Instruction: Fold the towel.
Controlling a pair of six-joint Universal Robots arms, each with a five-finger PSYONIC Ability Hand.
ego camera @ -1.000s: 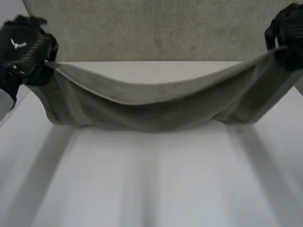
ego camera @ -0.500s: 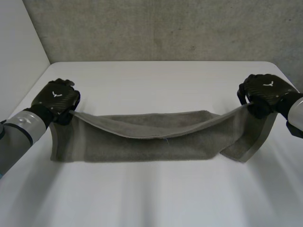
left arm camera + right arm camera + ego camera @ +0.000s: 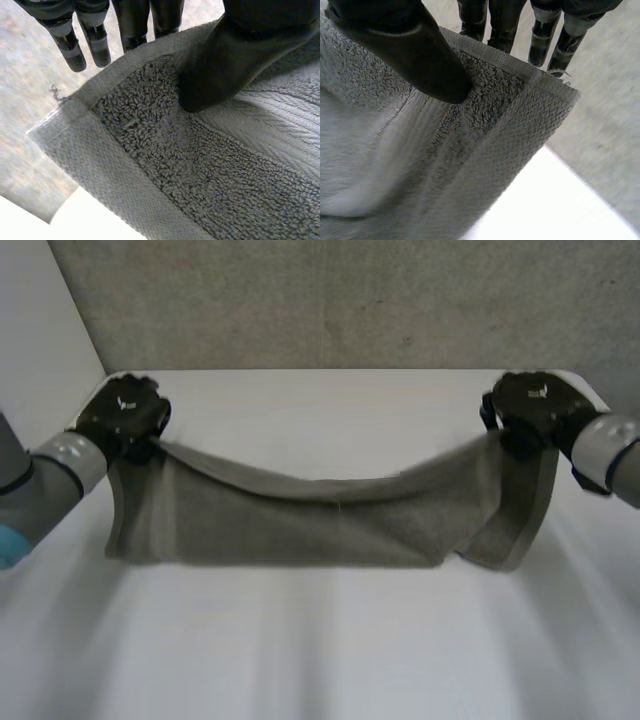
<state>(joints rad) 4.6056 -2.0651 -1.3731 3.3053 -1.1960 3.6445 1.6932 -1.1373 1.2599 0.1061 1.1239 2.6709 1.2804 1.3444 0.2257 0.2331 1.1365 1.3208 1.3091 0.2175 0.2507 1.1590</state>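
Across the frame's middle, your towel (image 3: 320, 525) sags over the table (image 3: 320, 650) from left hand (image 3: 125, 418) at mid-left to right hand (image 3: 535, 408) at mid-right. The wrist views add each thumb pinching a hemmed corner against the fingers.

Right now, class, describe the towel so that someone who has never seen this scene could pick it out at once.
Start at the white table in front of the grey wall. Over it, a grey towel hangs in a sagging band between the left hand and the right hand, each pinching an upper corner. It is the only cloth: looped pile with a flat woven border.
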